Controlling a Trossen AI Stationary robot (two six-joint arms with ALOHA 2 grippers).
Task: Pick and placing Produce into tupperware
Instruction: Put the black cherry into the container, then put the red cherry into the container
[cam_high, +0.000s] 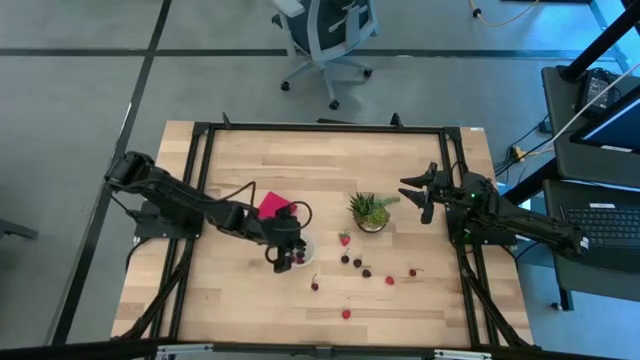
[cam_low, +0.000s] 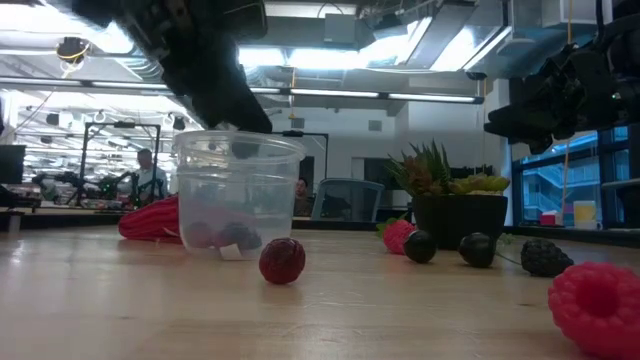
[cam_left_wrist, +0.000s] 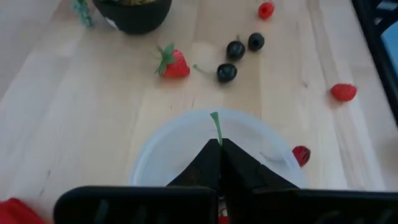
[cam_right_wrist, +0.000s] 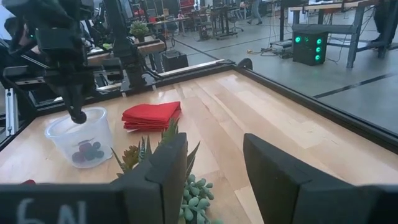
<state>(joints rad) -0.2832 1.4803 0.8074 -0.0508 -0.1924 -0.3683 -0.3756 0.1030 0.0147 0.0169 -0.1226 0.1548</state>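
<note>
Left gripper (cam_high: 283, 253) sits directly over the tupperware (cam_high: 300, 250), fingers (cam_left_wrist: 214, 163) pressed together on a thin green stem (cam_left_wrist: 216, 128) that sticks up between the tips. In the right wrist view a small dark round fruit (cam_right_wrist: 78, 116) hangs at the tip of this gripper, just above the tupperware's rim. Several dark berries (cam_right_wrist: 88, 151) already lie in the bottom of the tupperware. A folded red cloth (cam_right_wrist: 151, 115) lies just beside the tupperware, on its far side from the loose fruit.

The remaining produce is scattered on the table (cam_high: 230, 300) to the other side of the tupperware: a strawberry (cam_left_wrist: 175, 63), two dark cherries (cam_left_wrist: 236, 50) and a blackberry between the tupperware and the potted plant (cam_high: 371, 211), red raspberries (cam_left_wrist: 343, 92) farther out, and one dark red cherry a short way from the tupperware wall.

Right gripper (cam_high: 424, 192) hovers beyond the potted plant from the tupperware, fingers partly open with nothing between them.
</note>
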